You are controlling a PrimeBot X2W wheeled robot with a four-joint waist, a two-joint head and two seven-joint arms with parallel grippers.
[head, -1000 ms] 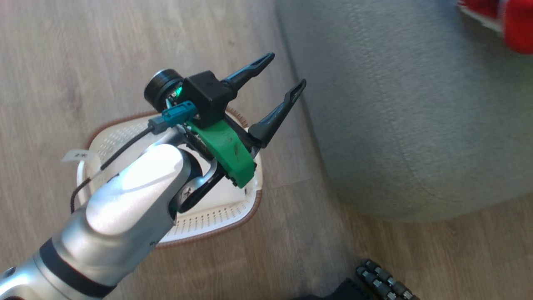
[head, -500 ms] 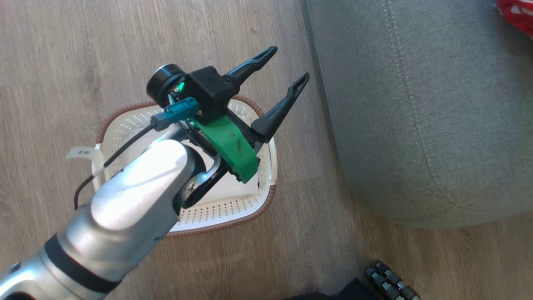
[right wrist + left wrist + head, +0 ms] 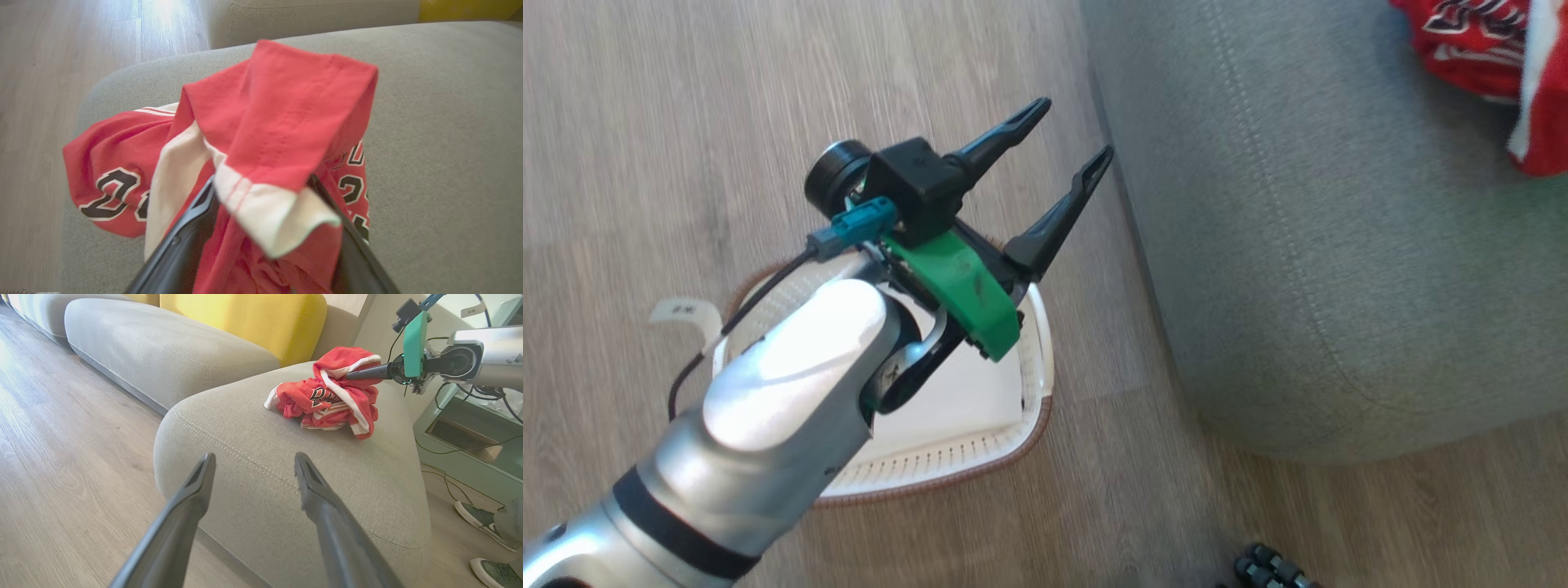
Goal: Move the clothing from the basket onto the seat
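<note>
Floor: pale wood planks, run under the sofa and the basket
Seat: grey-green cushion, rounded corner, double stitched seam, just beside the basket
Background: second grey cushion and a yellow cushion beyond the seat in the left wrist view
Clothing: red heap with white trim and black-and-white lettering, crumpled on top of the seat, well apart from the basket; in the head view it sits at the top right corner
Basket: white perforated walls, brown rim, on the floor under the left arm, mostly hidden by it; the part of its inside that shows is plain white
Left gripper: jaws wide apart, nothing between them, held over the floor between basket and seat, pointing at the seat edge
Right gripper: at the heap, jaws spread apart, not pinching; a red fold with a white hem drapes over both fingers and hides the tips
Person: two grey-green shoes on the floor past the seat, right edge of the left wrist view
</note>
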